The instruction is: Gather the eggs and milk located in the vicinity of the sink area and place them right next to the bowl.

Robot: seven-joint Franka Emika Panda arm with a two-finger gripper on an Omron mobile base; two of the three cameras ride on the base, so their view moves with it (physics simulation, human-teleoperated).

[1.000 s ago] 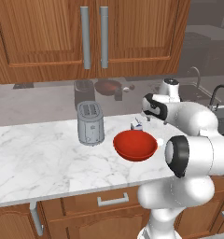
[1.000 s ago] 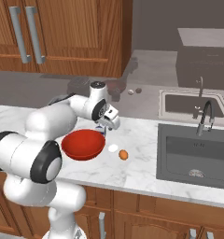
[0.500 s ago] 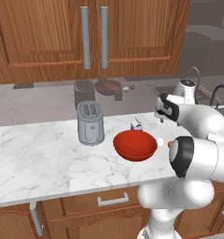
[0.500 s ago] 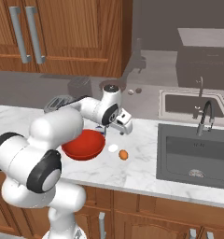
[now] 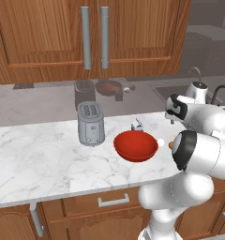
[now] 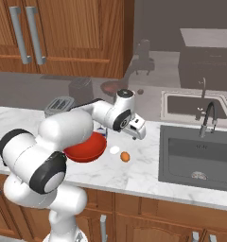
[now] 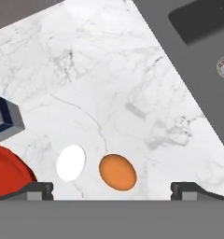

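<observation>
On the white marble counter (image 6: 134,172), beside the sink (image 6: 196,153), the red bowl (image 6: 85,148) stands near the toaster (image 5: 90,123). The milk carton (image 5: 137,124) is just behind the bowl. The white egg (image 6: 115,150) and orange egg (image 6: 125,156) lie close beside the bowl. The gripper (image 6: 136,129) hangs above them, fingers wide apart, holding nothing.

eggs (image 7: 96,167), milk (image 5: 137,124) beside red bowl (image 5: 136,145)
</observation>
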